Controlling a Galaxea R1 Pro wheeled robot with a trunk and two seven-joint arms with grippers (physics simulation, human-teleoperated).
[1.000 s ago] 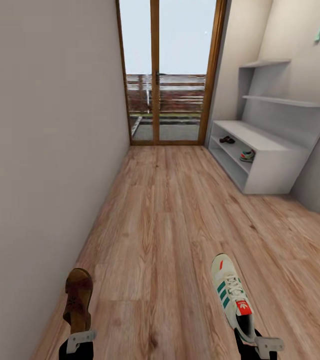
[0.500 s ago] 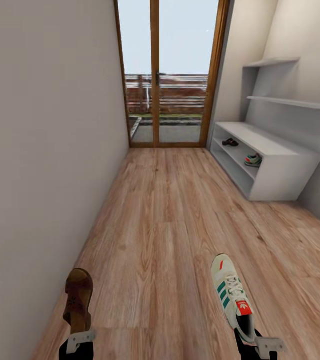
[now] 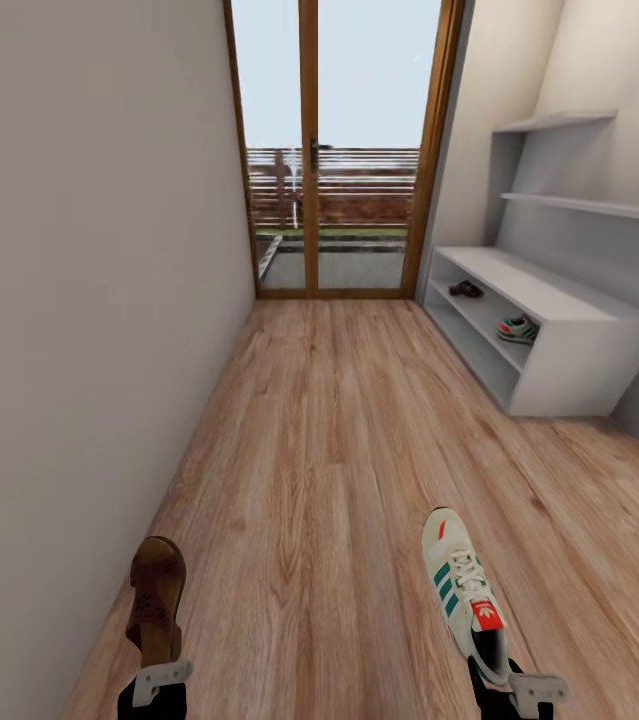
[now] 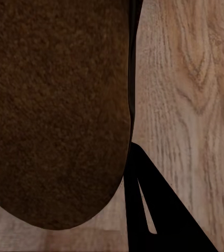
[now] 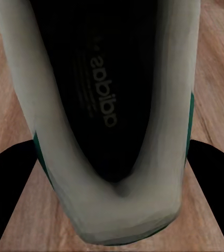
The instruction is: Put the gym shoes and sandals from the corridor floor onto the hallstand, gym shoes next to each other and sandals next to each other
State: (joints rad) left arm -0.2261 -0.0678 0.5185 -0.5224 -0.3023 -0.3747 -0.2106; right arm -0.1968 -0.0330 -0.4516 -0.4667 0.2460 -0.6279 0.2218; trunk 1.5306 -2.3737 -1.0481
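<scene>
My left gripper [image 3: 159,678] is shut on a brown sandal [image 3: 155,598], held above the corridor floor [image 3: 339,450] at the lower left. Its dark sole [image 4: 54,110] looms close in the left wrist view, with one black finger [image 4: 154,210] beside it. At the lower right, my right gripper [image 3: 507,682] is shut on the heel of a white gym shoe [image 3: 462,585] with green stripes; both fingers [image 5: 212,189] flank that gym shoe [image 5: 112,121]. Ahead on the right stands the pale grey hallstand [image 3: 569,300]. Its shelf carries another sandal [image 3: 466,289] and another gym shoe [image 3: 519,328], set apart.
A plain wall [image 3: 79,300] runs close along my left. A wood-framed glass door [image 3: 339,150] closes the far end of the corridor. Staggered grey shelves [image 3: 569,205] rise above the hallstand's bench.
The whole head view has shifted, so the hallstand now sits further right and lower in the picture. Both grippers keep their hold on the sandal and the gym shoe unchanged.
</scene>
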